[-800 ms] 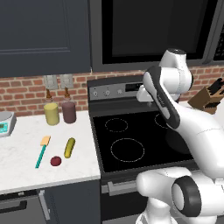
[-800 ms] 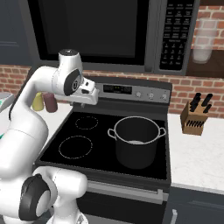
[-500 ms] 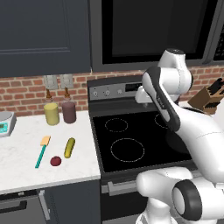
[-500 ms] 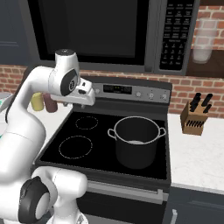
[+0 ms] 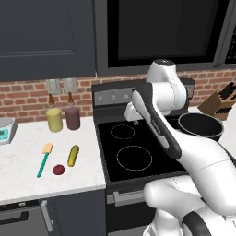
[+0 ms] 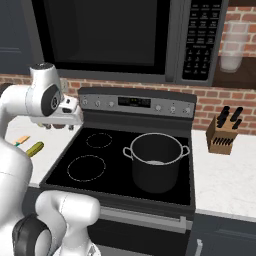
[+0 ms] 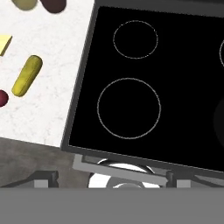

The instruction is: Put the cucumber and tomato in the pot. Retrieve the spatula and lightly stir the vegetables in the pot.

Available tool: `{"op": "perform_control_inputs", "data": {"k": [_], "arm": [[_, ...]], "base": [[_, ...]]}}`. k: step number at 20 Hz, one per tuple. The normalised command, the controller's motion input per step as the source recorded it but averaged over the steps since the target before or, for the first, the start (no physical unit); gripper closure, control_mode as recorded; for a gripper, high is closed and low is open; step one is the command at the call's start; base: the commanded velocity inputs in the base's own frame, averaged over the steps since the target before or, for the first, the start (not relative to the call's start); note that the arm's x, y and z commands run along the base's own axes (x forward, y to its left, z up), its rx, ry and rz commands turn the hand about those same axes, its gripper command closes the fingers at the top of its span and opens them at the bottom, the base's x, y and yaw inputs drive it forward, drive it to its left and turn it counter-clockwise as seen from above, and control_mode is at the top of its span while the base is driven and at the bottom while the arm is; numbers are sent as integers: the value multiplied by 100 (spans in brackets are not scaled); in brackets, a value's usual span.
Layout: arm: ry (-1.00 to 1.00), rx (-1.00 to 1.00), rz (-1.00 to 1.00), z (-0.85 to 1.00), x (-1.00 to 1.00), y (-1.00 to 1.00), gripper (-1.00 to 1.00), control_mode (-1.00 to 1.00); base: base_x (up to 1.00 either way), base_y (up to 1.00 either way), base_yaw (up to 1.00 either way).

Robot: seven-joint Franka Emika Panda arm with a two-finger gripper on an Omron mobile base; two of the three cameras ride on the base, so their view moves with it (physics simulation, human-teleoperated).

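The yellow-green cucumber (image 5: 73,155) lies on the white counter left of the stove, also seen as cucumber (image 7: 27,75) and cucumber (image 6: 34,149). Just in front of it sits the dark red tomato (image 5: 58,169), at the left edge as tomato (image 7: 2,98). The teal-handled spatula (image 5: 44,160) lies beside them. The black pot (image 6: 155,160) stands on the front right burner, seen from the other side as pot (image 5: 200,125). My gripper (image 5: 135,120) hangs open above the stove's left burners, gripper (image 6: 56,126), holding nothing; its fingertips (image 7: 43,177) stand wide apart.
A pale-yellow jar (image 5: 54,119) and a maroon jar (image 5: 72,117) stand at the back of the counter, with a scale (image 5: 3,130) at far left. A knife block (image 6: 222,134) sits on the counter right of the stove (image 6: 100,165).
The arm has swung left and a little lower over the stove, toward the counter side. The jaws stay open. Vegetables, spatula and pot have not moved.
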Motion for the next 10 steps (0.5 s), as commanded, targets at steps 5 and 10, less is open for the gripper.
{"op": "perform_control_inputs", "data": {"k": [5, 10], "arm": [[3, 0, 10, -13, -19, 98, -100, -100], [8, 0, 8, -15, -9, 99, -100, -100]], "base": [[0, 0, 0], [0, 0, 0]]}}
